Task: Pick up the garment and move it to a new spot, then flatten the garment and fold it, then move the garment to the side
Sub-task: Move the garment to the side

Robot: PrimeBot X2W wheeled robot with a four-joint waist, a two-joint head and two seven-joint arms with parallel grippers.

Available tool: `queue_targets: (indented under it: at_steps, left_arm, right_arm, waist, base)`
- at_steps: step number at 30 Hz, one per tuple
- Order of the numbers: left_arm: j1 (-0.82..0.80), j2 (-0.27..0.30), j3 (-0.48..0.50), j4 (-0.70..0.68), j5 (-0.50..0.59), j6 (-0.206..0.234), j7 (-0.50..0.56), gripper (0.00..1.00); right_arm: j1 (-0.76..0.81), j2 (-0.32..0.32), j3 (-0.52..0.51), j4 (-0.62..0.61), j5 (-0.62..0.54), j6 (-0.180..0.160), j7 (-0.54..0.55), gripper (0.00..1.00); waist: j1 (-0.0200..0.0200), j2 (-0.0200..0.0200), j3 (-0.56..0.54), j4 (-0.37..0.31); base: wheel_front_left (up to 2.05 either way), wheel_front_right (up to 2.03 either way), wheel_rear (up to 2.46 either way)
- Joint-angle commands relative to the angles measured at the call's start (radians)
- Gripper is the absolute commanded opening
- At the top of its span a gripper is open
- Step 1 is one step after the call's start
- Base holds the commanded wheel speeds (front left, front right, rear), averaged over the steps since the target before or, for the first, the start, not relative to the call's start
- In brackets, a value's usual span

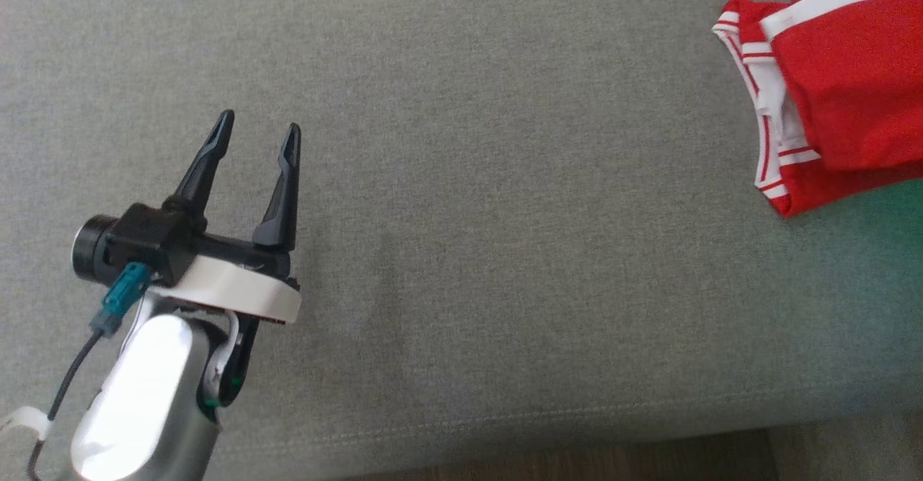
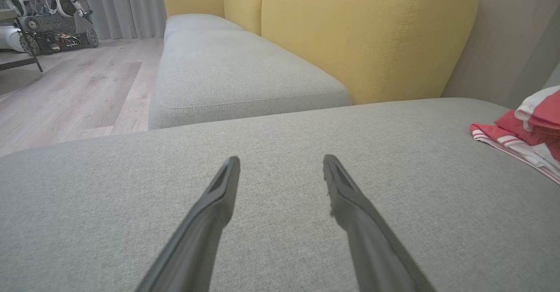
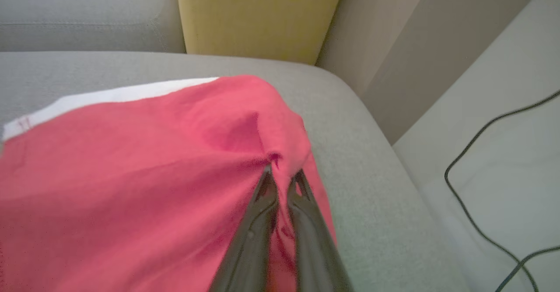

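Red white-trimmed garment (image 3: 131,195) puckered in right tool (image 3: 283,172).

count — garment (image 1: 851,84) 1 | jaws 2 pairs (one per arm) | grey seat cushions (image 2: 306,130) 3 | black cable (image 3: 463,160) 1

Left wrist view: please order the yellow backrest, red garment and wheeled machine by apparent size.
1. yellow backrest
2-3. red garment and wheeled machine look alike: the picture's edge cuts the garment, and the machine stands far away.
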Motion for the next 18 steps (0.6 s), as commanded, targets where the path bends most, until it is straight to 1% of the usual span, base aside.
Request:
queue_targets:
  at_steps: [1,4,5,11,12,13,14,18]
  left_arm:
    - [-0.041,0.031,0.038,-0.034,0.011,-0.002,-0.006,1.0]
    - [-0.049,0.035,0.038,-0.035,0.01,-0.003,-0.006,1.0]
    - [-0.049,0.035,0.038,-0.035,0.01,-0.003,-0.006,1.0]
    - [-0.065,0.04,0.038,-0.038,0.009,-0.006,-0.006,1.0]
    - [-0.069,0.043,0.038,-0.038,0.008,-0.007,-0.006,1.0]
    - [-0.071,0.044,0.038,-0.038,0.008,-0.007,-0.006,1.0]
    - [-0.073,0.044,0.037,-0.037,0.007,-0.008,-0.006,1.0]
    - [-0.077,0.046,0.036,-0.029,0.005,-0.009,-0.006,1.0]
  right_arm:
    - [-0.017,-0.004,-0.008,-0.003,0.013,-0.001,-0.011,0.0]
    - [-0.023,0.029,-0.028,0.039,0.0,-0.001,-0.024,0.0]
    - [-0.023,0.029,-0.028,0.039,0.0,-0.001,-0.024,0.0]
    - [-0.059,0.056,-0.071,0.131,-0.024,-0.001,-0.061,0.0]
    - [-0.076,0.064,-0.081,0.161,-0.025,-0.001,-0.071,0.09]
    - [-0.083,0.066,-0.085,0.174,-0.028,-0.001,-0.076,0.38]
    - [-0.091,0.07,-0.088,0.183,-0.025,-0.001,-0.086,1.0]
    - [-0.103,0.081,-0.087,0.211,-0.022,-0.001,-0.116,1.0]
  waist:
    - [0.0,0.0,0.014,0.004]
    - [0.0,0.0,0.034,0.006]
    - [0.0,0.0,0.034,0.006]
    - [0.0,0.0,0.062,0.009]
    - [0.0,0.0,0.069,0.008]
    - [0.0,0.0,0.071,0.008]
    - [0.0,0.0,0.072,0.009]
    - [0.0,0.0,0.066,0.008]
  base:
    - [0.0,0.0,0.0]
    - [0.0,0.0,0.0]
    - [0.0,0.0,0.0]
    - [0.0,0.0,0.0]
    - [0.0,0.0,0.0]
    - [0.0,0.0,0.0]
    - [0.0,0.0,0.0]
    - [0.0,0.0,0.0]
